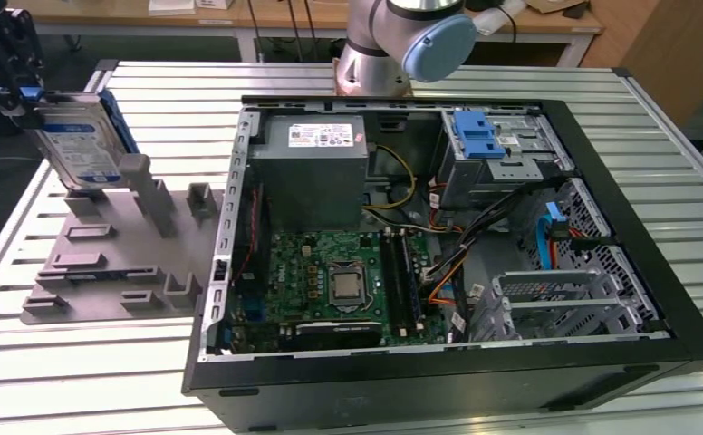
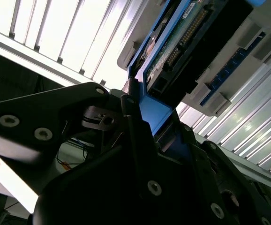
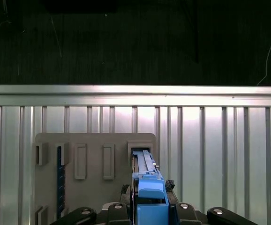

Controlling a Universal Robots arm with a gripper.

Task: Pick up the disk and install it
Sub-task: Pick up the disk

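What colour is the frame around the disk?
Blue. The frame of the disk shows best in the first wrist view.

Bright glare on the slatted table (image 2: 56, 33), deep darkness beyond its edge, light seemingly from overhead.

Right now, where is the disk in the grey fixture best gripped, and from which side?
Grip the disk by the top end of its blue carrier frame, from above. It stands on edge, lower end seated in the grey fixture, so only the top is free, and the frame is thin enough to pinch. The end effector is closed there.
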